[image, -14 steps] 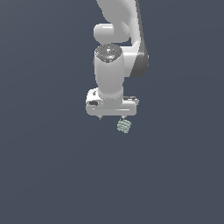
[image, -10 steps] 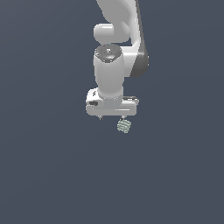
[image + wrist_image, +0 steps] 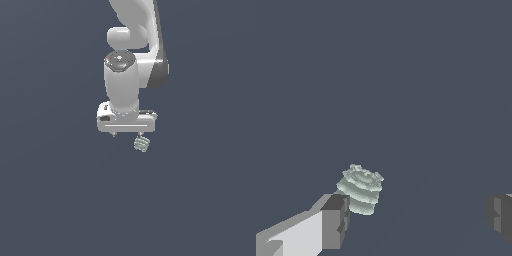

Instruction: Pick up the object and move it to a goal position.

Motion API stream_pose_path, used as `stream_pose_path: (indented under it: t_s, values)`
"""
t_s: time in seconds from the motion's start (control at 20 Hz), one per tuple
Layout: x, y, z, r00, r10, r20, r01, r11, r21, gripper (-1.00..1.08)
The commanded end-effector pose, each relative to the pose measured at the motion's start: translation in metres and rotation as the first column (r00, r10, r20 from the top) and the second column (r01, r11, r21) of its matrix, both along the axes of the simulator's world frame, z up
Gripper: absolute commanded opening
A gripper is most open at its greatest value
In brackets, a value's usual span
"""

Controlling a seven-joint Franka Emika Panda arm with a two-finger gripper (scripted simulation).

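Object [image 3: 142,144]: small pale grey-green lumpy block, ridged in stacked bands on its sides, bumpy top. In the exterior view it sits just below the end effector [image 3: 127,135], under the end of the white hand bar nearer the exterior view's right, and it looks tilted, with its upper end leaning slightly toward the exterior view's right. It is only slightly longer than wide, so the long axis is hard to read; in that view it seems to run roughly up-down with the lean. In the wrist view the object [image 3: 361,189] shows its ridged bands stacked along one axis, with the bumpy end face turned toward the camera and away from the fingers.

End effector in the wrist view [image 3: 418,217]: jaws wide apart. One finger [image 3: 331,222], white with a dark grey pad, is right beside the object and seems to touch or nearly touch its lower side; cannot tell whether there is real contact. The other finger [image 3: 501,215] is well apart from the object, at the frame edge, with bare background between. So it has no grip on anything, and the object lies off to one finger's side rather than centred between the two.

Whether the object rests on a surface cannot be told; the background is plain dark blue-grey in both views. The white arm [image 3: 122,80] comes down from the top of the exterior view, with a dark grey joint section on the exterior view's right.
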State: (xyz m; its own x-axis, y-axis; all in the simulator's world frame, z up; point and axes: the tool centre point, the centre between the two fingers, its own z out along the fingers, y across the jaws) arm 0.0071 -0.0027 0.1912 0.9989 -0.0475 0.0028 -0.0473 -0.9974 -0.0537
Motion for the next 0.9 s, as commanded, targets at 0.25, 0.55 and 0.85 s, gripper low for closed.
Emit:
stream_pose_path:
  t_s: [0.25, 0.55, 0.85]
  values:
    - [-0.001, 0.002, -0.003, 1.0, 0.031, 0.001, -0.031, 1.0, -0.003, 1.0]
    - [-0.004, 0.007, -0.011, 0.993, 0.117, 0.002, -0.117, 0.993, -0.011, 1.0]
    - [-0.01, 0.014, -0.023, 0.967, 0.257, 0.003, -0.256, 0.966, -0.022, 1.0]
